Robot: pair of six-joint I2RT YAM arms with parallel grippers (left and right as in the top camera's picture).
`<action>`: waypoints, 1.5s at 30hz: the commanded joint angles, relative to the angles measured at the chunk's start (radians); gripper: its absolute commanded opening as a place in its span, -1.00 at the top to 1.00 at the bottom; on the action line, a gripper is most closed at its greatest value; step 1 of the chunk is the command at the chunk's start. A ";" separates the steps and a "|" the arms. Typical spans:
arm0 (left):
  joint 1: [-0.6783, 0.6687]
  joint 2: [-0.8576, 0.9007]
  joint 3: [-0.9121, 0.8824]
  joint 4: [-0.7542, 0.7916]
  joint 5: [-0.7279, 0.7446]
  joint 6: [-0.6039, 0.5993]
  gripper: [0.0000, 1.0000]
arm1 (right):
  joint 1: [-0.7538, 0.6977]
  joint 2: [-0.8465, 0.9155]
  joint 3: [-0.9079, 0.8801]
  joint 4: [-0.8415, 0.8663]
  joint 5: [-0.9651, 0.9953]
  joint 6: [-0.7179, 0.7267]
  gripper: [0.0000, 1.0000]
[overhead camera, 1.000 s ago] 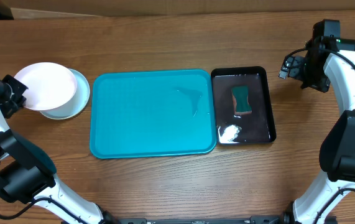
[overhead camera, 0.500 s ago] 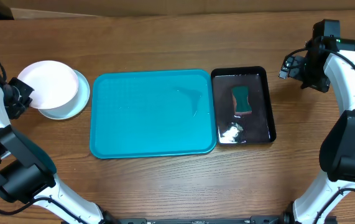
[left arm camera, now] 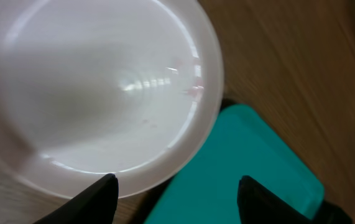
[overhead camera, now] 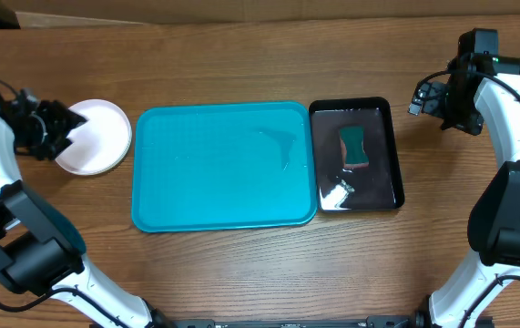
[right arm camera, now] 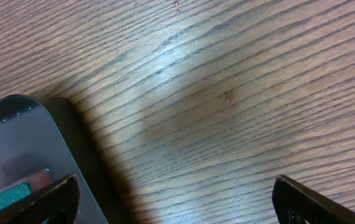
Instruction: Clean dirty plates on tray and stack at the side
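**Letting go of white plate at the side spot**

Finding the white plate (overhead camera: 96, 137) flat on the table (overhead camera: 241, 55), at 9 o'clock of the tray (overhead camera: 223, 164), just beside its short rim and wholly off it. Judging this to be the stacking place: clear of the wash area, yet within easy reach of the left arm. Cannot tell whether other plates lie beneath, seeing only the white top face. Seeing no plates on the tray either, only a faint wet-looking streak toward 2 o'clock.

Placing the left gripper (left arm camera: 177, 182) at the plate's 9 o'clock edge. Fingers parted, nothing clamped between them, with plate rim and tray corner showing through the gap in the wrist view. Reading that as a release, with the plate down and resting on its own. Spotting faint pinkish specks near the plate's rim, too small to call smear or glare.

Placing the right gripper (right arm camera: 176, 183) at 2 o'clock of the black tray (overhead camera: 380, 128), near it, spread wide, empty, above bare wood. Probably parked there to stay out of the way.

Noting the black tray just beside the turquoise one at 3 o'clock, with a green sponge (overhead camera: 354, 146) toward its 12 o'clock end and a small white wad (overhead camera: 335, 191) at its 7 o'clock corner. Seeing nothing across the left arm's path except the tray rim close to the plate. Worth minding on any move off the plate.
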 commanded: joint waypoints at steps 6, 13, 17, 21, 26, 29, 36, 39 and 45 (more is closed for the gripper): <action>-0.149 -0.054 0.030 -0.056 0.093 0.076 -1.00 | -0.003 -0.008 0.008 0.005 -0.008 0.003 -1.00; -0.241 -0.054 0.030 -0.060 -0.062 0.076 -1.00 | -0.003 -0.008 0.008 0.005 -0.008 0.003 -1.00; -0.266 -0.054 0.030 -0.060 -0.130 0.075 -1.00 | -0.003 -0.008 0.008 0.005 -0.008 0.003 -1.00; -0.267 -0.054 0.030 -0.060 -0.142 0.076 -1.00 | -0.003 -0.008 0.008 0.005 -0.008 0.003 -1.00; -0.266 -0.054 0.030 -0.060 -0.142 0.076 -1.00 | -0.003 -0.008 0.008 0.005 -0.008 0.003 -1.00; -0.266 -0.054 0.030 -0.060 -0.142 0.076 -1.00 | -0.003 -0.008 0.008 0.005 -0.008 0.003 -1.00; -0.266 -0.054 0.030 -0.060 -0.142 0.076 -1.00 | 0.005 0.005 0.003 0.006 -0.008 0.003 -1.00; -0.266 -0.054 0.030 -0.060 -0.142 0.076 -0.99 | 0.021 -0.001 0.003 0.005 -0.008 0.003 -1.00; -0.266 -0.054 0.030 -0.060 -0.142 0.076 -0.99 | 0.071 -0.123 0.003 0.005 -0.008 0.003 -1.00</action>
